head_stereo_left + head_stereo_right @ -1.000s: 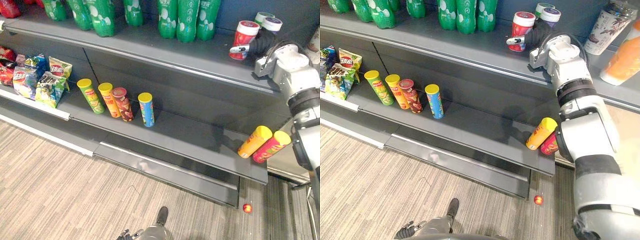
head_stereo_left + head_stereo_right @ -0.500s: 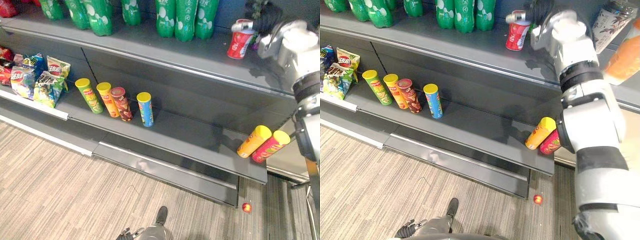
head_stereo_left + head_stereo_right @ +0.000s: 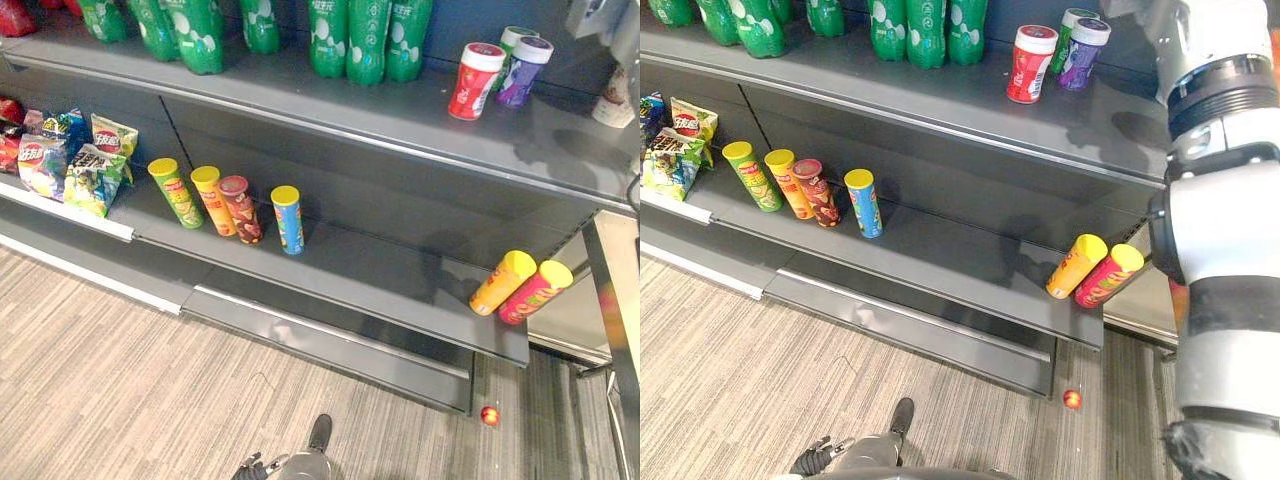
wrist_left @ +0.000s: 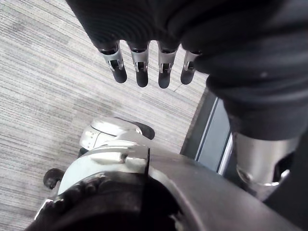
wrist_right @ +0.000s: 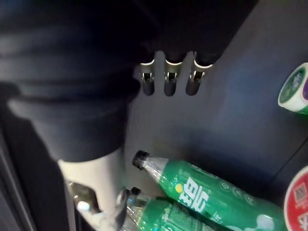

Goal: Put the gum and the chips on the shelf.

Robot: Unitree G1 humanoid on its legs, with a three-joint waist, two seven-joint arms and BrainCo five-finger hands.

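My right hand is slack and empty by the green bottles; my left hand hangs loose over the floor. The red gum jar stands on the upper shelf, and six chip cans stand on the lower shelf.

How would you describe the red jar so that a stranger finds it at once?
Look at the upper grey shelf, right of the green bottles, where three small jars stand together. The red jar is the leftmost and the nearest to the front edge. Behind it stand a purple jar and a green jar.
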